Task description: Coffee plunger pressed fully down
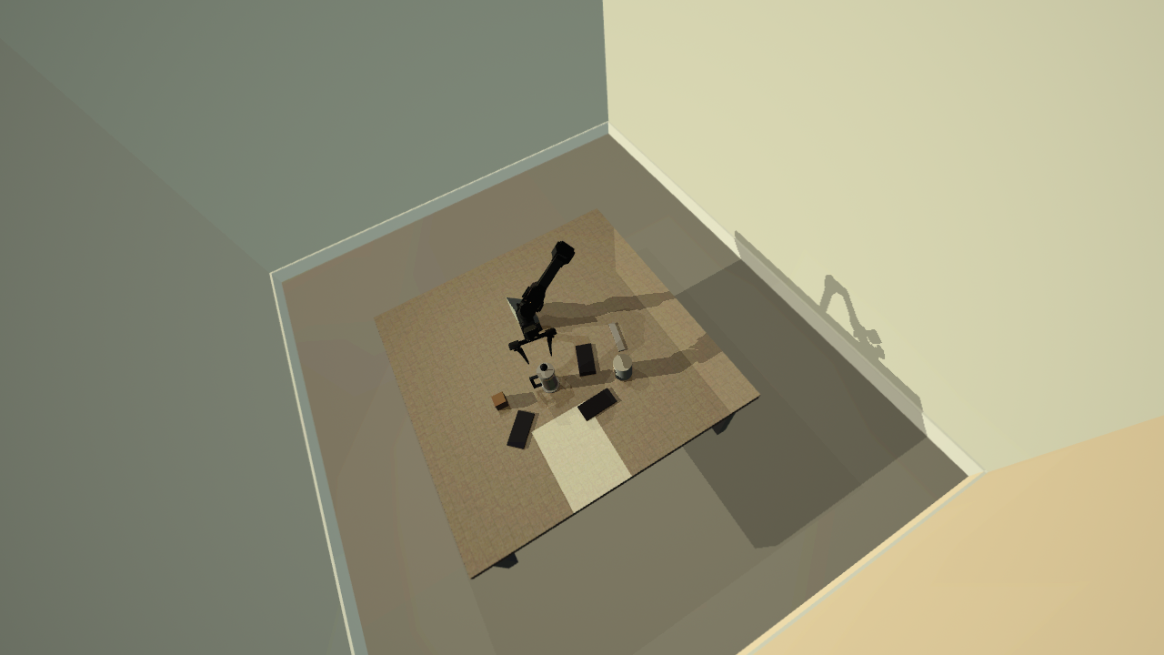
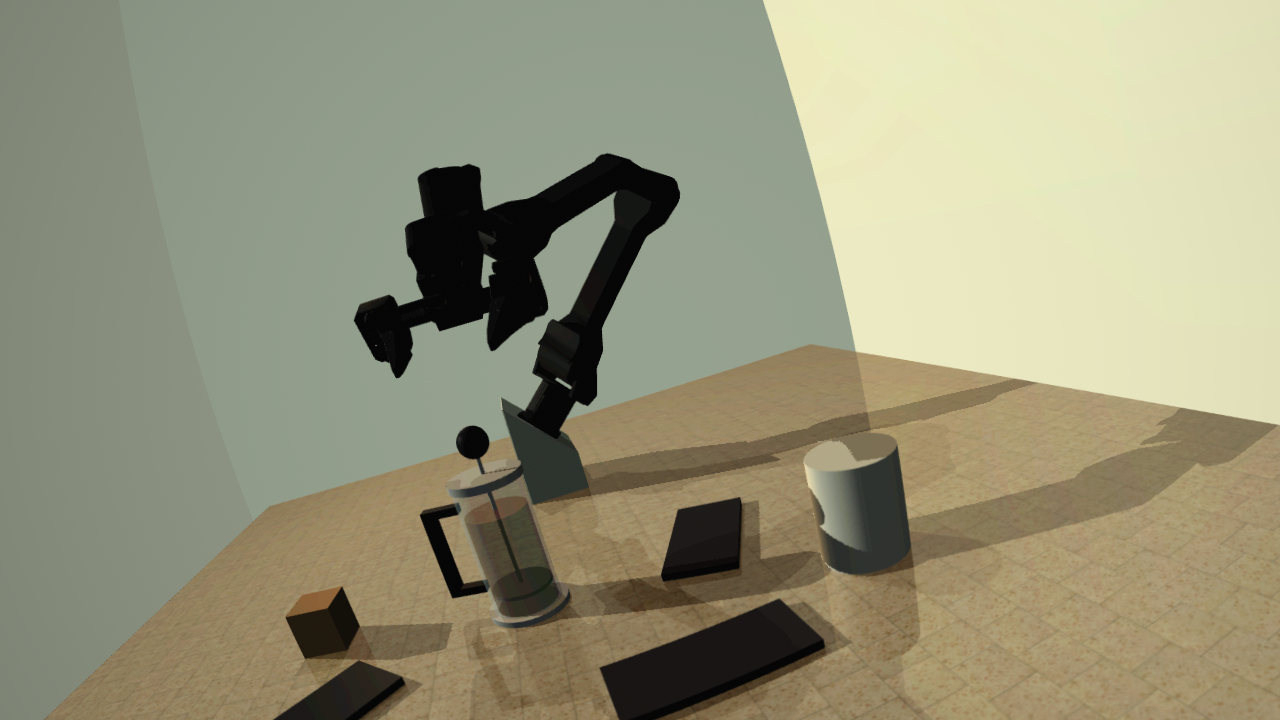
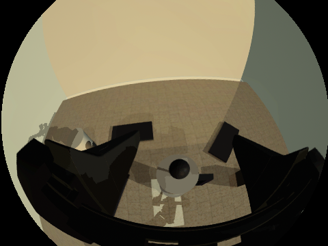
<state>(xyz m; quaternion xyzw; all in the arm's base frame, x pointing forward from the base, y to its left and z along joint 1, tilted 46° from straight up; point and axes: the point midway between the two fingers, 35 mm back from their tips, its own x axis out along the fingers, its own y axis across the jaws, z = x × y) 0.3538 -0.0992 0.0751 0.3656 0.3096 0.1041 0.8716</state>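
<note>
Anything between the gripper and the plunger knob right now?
Nothing visible. The gripper hangs open above the knob with only air between; in the wrist view the knob sits unobstructed between the fingers.

Exterior view cuts off 2 black slabs at bottom edge (wrist view: claw fingers hide desk sides).

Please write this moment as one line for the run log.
hand: open, empty, raised above knob | plunger knob: free, filter disc low | press: upright | phase: released
</note>
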